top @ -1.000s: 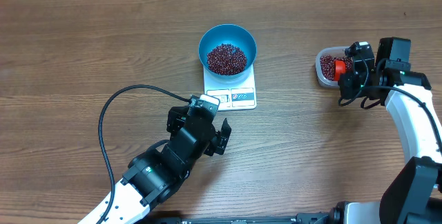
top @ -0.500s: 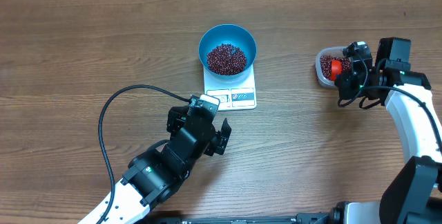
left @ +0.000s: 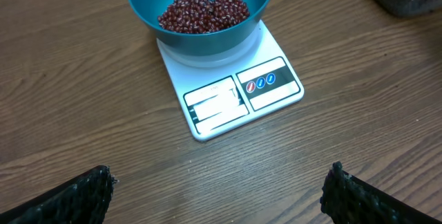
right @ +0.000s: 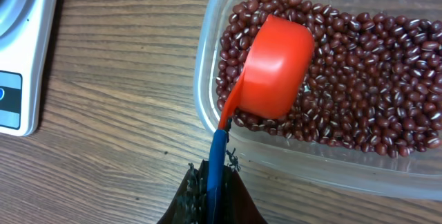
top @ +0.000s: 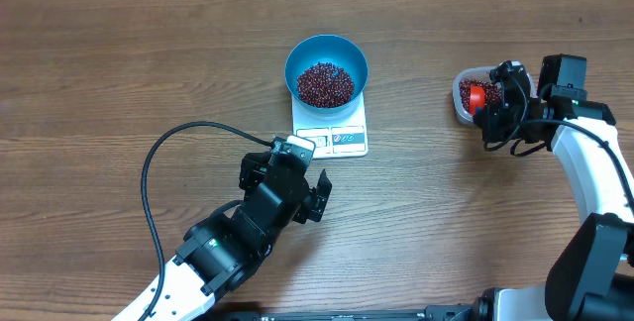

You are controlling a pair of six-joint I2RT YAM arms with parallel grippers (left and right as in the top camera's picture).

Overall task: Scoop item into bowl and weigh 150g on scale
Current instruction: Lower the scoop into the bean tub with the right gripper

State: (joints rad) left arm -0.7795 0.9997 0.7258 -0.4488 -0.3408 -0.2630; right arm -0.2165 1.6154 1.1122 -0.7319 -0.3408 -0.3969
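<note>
The blue bowl [top: 327, 68] [left: 201, 10] stands on the white scale [top: 331, 129] [left: 231, 89] and holds a heap of dark red-brown beans [top: 325, 83] [left: 203, 10]. More beans [right: 359, 79] fill a clear plastic tub [top: 468, 98] [right: 207, 65] at the right. My right gripper [top: 495, 108] [right: 215, 182] is shut on the blue handle of the orange-red scoop [right: 276, 68] [top: 476, 93], whose cup lies tipped over, mouth down, on the tub's beans. My left gripper [top: 297, 187] [left: 217, 189] is open over bare wood just in front of the scale, with nothing between its fingers.
A black cable [top: 163, 162] loops over the table left of the left arm. The scale's corner [right: 21, 51] shows at the left edge of the right wrist view, a short way from the tub.
The right gripper and scoop have shifted slightly left over the tub. The left arm, bowl and scale have not moved.
</note>
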